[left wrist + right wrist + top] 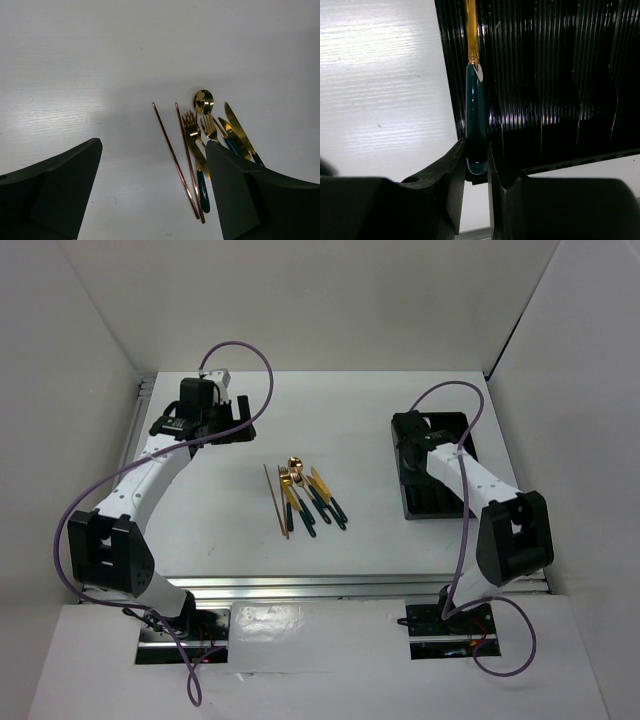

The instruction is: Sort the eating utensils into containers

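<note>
Utensil (475, 115) clamped in right end effector (476, 150) over tray (560, 75); left end effector (154, 145) wide open, empty.

Bright, even light from above fills the space between the white walls (330, 300); shadows are soft. Glare washes the table (75, 110) in the right wrist view, streaks the ribbed black tray (545, 75), and spots the green handle of the utensil (475, 115).

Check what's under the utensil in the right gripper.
The black tray's ribbed edge compartment lies beneath the utensil. Its head is out of frame; the arm blocks the top view.
</note>
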`<state>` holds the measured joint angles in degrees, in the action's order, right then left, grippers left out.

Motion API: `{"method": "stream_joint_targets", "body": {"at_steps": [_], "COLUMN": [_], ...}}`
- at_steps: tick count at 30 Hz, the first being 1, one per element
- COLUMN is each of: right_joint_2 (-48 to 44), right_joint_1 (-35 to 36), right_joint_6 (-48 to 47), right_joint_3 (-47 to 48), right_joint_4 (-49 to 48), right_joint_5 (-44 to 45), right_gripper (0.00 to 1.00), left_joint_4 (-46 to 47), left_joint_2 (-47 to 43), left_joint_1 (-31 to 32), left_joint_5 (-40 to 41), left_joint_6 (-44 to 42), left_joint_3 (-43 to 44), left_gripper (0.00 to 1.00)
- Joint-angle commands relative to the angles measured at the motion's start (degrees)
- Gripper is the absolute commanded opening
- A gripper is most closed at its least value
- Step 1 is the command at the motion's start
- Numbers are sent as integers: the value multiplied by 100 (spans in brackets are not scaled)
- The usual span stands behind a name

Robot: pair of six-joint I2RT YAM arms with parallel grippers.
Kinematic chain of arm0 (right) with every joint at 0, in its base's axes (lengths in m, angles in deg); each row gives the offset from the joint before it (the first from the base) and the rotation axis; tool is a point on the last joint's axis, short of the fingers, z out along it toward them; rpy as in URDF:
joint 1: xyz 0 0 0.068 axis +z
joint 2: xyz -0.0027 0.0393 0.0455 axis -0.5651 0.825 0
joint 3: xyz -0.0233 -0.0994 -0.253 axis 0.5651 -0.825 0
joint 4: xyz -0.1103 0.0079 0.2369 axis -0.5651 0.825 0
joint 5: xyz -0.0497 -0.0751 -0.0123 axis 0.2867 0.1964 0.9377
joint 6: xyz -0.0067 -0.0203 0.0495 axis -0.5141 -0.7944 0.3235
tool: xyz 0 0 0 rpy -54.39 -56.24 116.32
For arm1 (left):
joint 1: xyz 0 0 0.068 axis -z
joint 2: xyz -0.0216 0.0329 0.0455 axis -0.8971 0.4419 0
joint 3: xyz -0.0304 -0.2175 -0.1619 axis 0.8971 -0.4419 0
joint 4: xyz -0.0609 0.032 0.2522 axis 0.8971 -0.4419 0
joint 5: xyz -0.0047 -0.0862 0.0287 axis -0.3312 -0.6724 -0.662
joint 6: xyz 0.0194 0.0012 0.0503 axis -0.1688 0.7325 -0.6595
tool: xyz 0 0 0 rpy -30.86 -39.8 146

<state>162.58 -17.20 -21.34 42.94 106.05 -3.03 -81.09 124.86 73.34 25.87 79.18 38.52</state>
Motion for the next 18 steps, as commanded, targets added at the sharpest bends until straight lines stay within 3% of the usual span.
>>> {"method": "stream_joint_targets", "body": {"at_steps": [1,10,18], "right_joint_2": [83,470,286], "right_joint_1": [-34,-34,-34], "right_joint_6": [-28,-28,-28], "right_joint_3": [-17,-17,35], "right_joint_4": [-102,-102,-102], "right_joint_5": [272,272,325], "right_gripper": [3,6,33], "left_joint_4": [51,51,51], "left_joint_2": [75,76,76], "left_joint_1": [-16,-16,-16], "left_joint_5": [57,110,110], "left_joint_6": [-162,-162,-162], "left_joint_3": [239,239,239], "left_gripper": [100,100,100]}}
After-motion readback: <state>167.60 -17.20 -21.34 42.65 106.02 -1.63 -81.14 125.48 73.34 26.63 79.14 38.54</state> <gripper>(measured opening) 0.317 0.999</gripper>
